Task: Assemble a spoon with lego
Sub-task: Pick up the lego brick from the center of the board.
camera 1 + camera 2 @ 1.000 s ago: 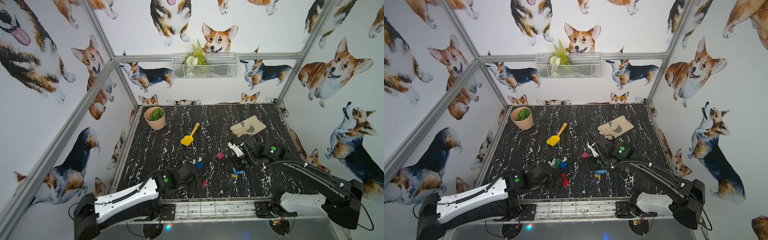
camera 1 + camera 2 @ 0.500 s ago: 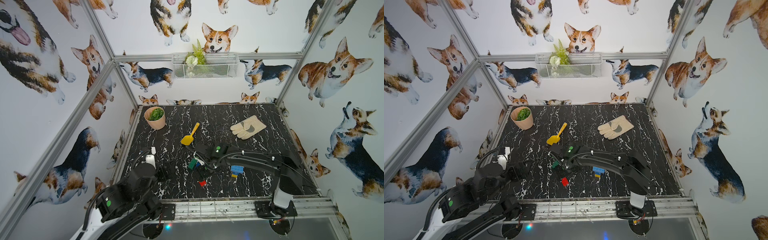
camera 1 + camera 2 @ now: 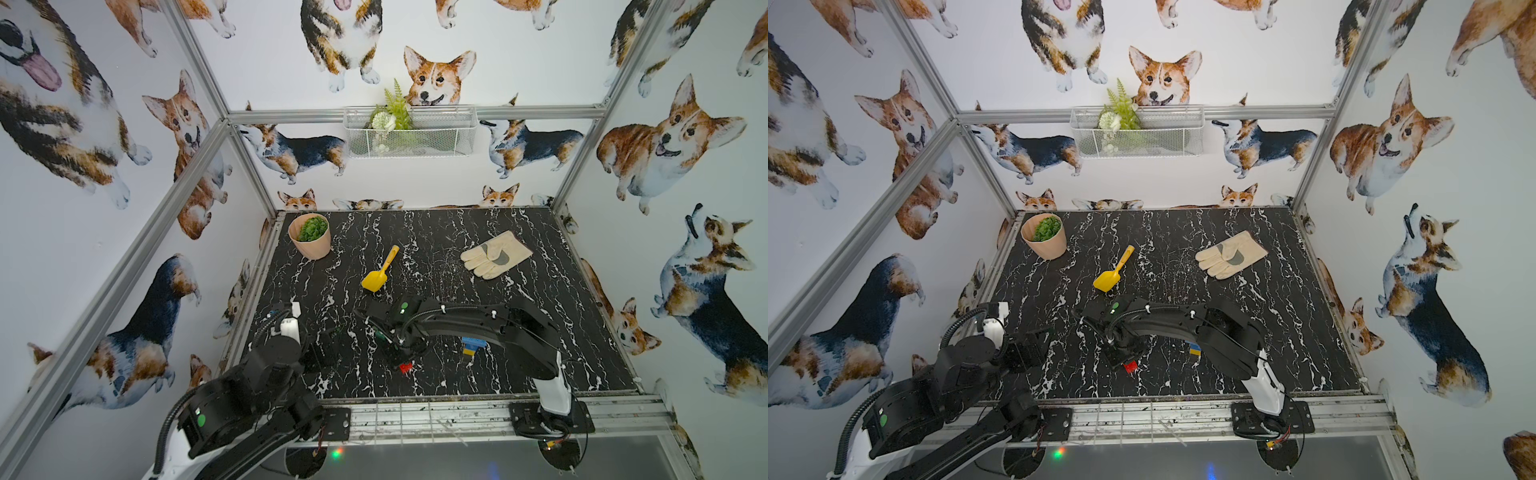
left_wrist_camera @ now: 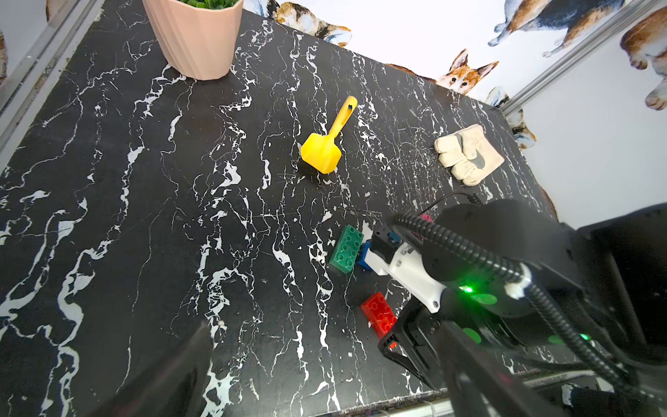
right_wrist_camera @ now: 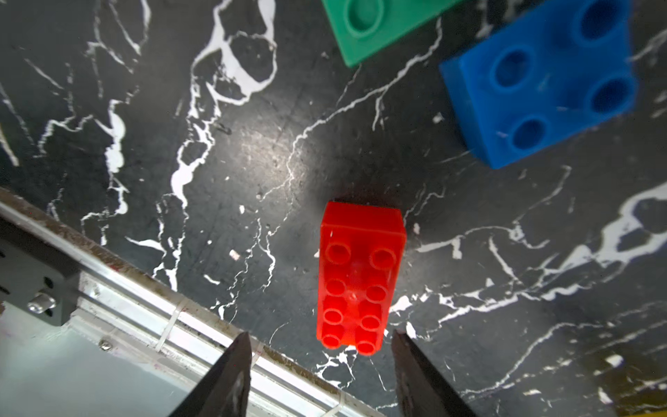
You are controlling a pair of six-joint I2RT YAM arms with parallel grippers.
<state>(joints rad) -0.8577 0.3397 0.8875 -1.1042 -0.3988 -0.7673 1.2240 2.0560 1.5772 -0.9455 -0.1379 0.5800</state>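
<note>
Loose lego lies near the table's front middle: a red brick (image 5: 361, 278) (image 3: 405, 368), a green brick (image 4: 346, 248) and a dark blue brick (image 5: 541, 83). A small blue-on-yellow stack (image 3: 473, 345) stands to their right. No built spoon is in view. My right gripper (image 5: 321, 346) (image 3: 401, 359) hangs over the red brick. Its jaws are apart, the brick's near end sits just between the fingertips, and neither tip touches it. My left gripper (image 4: 325, 379) (image 3: 326, 347) is pulled back at the front left, open and empty.
A yellow toy shovel (image 3: 379, 270) lies mid-table. A cream glove (image 3: 494, 254) is at the back right and a pink plant pot (image 3: 311, 237) at the back left. The table's metal front rail (image 5: 151, 299) runs close beside the red brick.
My left arm has pulled back from the bricks to the front left. My right arm has swung left across the table to the red brick, and its jaws have narrowed.
</note>
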